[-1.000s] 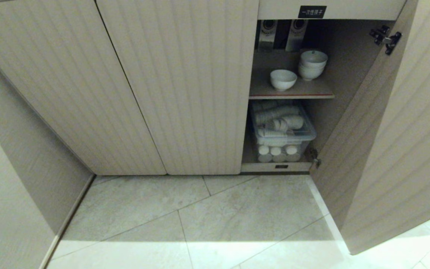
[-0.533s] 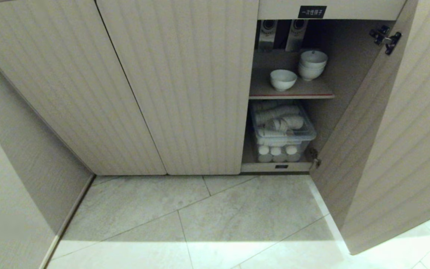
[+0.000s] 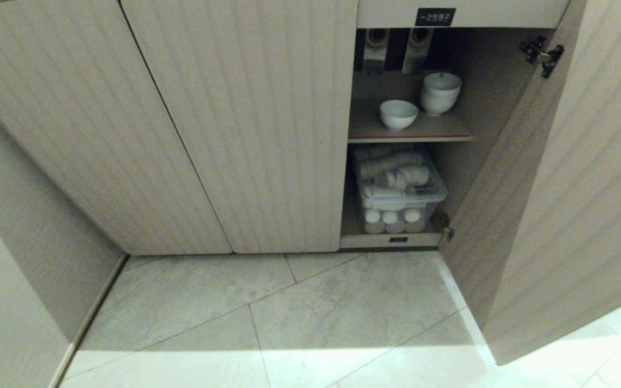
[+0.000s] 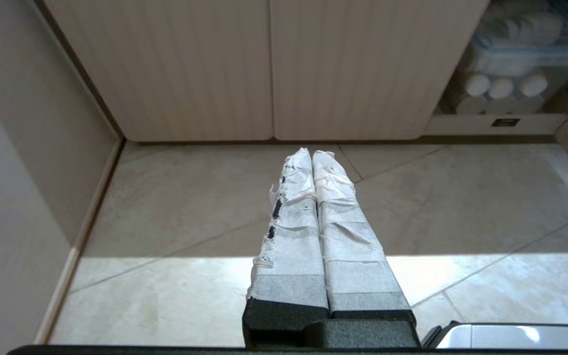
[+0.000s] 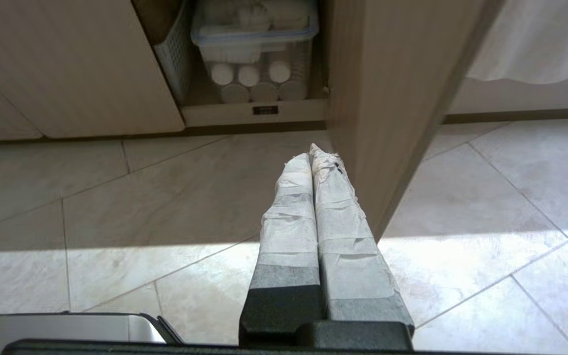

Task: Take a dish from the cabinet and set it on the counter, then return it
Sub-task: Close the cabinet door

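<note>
1. The right gripper (image 5: 312, 153), fingers pressed together, hangs low over the floor (image 5: 175, 197) beside the open door (image 3: 558, 215); the left gripper (image 4: 311, 154), likewise closed, is farther off.
2. The dish (image 3: 398, 114) sits on the cabinet (image 3: 235, 134) shelf (image 3: 440, 129), ahead and above.

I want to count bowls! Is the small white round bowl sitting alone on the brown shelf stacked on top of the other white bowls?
No, the small white round bowl sits alone on the brown shelf, beside the stack of white bowls.

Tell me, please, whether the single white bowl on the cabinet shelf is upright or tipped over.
Upright. The dish sits on its foot on the shelf, its round mouth facing up, apart from the stack of bowls.
</note>
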{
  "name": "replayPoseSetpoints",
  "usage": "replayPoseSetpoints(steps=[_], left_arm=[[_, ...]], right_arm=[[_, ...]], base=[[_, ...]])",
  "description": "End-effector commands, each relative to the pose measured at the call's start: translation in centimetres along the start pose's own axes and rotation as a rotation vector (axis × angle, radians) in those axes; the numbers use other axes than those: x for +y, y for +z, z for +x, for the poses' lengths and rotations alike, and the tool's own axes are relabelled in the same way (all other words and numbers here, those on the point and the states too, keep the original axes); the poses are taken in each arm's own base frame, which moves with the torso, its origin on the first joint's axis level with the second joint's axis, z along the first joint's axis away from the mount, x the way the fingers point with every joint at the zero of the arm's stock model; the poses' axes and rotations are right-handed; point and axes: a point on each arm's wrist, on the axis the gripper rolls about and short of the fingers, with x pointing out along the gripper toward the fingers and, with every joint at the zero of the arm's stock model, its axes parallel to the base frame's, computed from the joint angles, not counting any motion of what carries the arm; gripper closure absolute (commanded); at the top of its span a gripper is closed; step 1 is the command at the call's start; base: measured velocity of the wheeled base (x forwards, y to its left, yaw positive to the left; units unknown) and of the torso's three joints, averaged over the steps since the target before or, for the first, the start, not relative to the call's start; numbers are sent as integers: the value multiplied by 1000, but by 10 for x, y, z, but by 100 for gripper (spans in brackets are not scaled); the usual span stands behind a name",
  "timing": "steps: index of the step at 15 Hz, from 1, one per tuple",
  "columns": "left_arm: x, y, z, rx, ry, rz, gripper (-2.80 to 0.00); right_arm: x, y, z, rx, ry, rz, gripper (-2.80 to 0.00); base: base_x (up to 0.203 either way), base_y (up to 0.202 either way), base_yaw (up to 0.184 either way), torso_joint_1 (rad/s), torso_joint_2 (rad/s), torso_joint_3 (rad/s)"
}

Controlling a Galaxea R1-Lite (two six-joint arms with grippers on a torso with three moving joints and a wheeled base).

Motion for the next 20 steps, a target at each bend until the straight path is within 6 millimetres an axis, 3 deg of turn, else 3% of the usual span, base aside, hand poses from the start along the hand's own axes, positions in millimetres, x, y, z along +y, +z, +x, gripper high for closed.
replayPoseSetpoints(steps=[1, 20], left_arm=[[0, 0, 0, -1, 0, -1, 0], [0, 0, 0, -1, 0, -2, 0]], right_arm=[[0, 0, 0, 1, 1, 0, 0], [0, 0, 0, 2, 1, 1, 0]], base=[[0, -184, 9, -2, 3, 2], [0, -188, 0, 4, 3, 1]])
